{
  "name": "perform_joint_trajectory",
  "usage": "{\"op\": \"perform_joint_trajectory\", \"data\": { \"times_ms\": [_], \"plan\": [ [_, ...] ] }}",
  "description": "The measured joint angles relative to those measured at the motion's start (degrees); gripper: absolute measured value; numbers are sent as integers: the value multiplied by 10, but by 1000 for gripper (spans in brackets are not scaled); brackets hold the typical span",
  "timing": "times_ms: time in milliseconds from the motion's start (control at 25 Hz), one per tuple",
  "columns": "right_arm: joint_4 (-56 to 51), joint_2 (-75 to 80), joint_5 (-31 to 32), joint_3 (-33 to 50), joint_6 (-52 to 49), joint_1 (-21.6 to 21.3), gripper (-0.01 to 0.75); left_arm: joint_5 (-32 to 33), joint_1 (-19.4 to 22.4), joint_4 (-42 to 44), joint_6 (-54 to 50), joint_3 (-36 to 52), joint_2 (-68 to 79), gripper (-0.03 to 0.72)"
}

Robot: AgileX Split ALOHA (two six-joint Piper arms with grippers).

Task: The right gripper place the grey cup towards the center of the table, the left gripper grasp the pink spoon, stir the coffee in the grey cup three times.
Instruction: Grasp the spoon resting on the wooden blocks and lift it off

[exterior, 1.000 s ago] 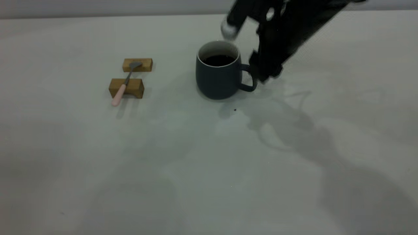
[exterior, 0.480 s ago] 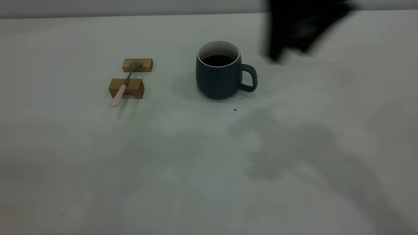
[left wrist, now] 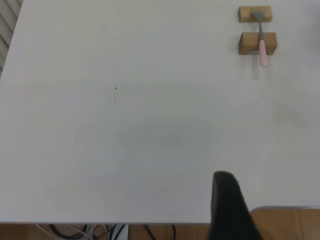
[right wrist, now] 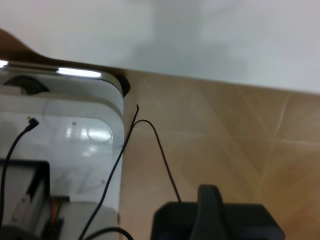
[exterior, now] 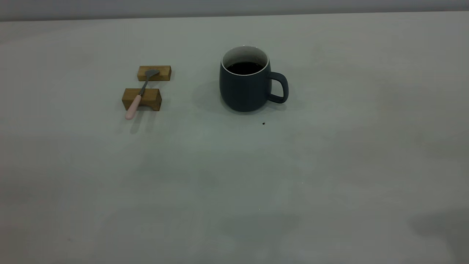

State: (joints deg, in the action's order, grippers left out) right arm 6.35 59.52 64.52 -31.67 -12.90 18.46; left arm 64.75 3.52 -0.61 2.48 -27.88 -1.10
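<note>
Right claw gone; one grey cup (exterior: 244, 85).

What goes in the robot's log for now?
grey cup: placed, coffee inside | pink spoon: on wooden blocks | left gripper: off-table | right gripper: off-table
</note>
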Motion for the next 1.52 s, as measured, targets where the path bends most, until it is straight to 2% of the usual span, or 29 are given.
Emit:
{"op": "perform_joint_trajectory", "data": {
  "times_ms": [200, 360, 680, 840, 1000, 1520],
  "plan": [
    [4, -161, -12, 42, 6, -85, 574, 0, 0, 0, 1, 0, 0, 505],
    [13, -280, -12, 42, 7, -110, 574, 0, 0, 0, 1, 0, 0, 505],
    [13, -495, -3, 42, 8, -112, 574, 0, 0, 0, 1, 0, 0, 505],
    [14, -570, 1, 42, 8, -128, 574, 0, 0, 0, 1, 0, 0, 505],
    [14, -583, 4, 42, 8, -140, 574, 0, 0, 0, 1, 0, 0, 505],
    [14, -583, 12, 42, 6, -140, 574, 0, 0, 0, 1, 0, 0, 505]
  ]
}}
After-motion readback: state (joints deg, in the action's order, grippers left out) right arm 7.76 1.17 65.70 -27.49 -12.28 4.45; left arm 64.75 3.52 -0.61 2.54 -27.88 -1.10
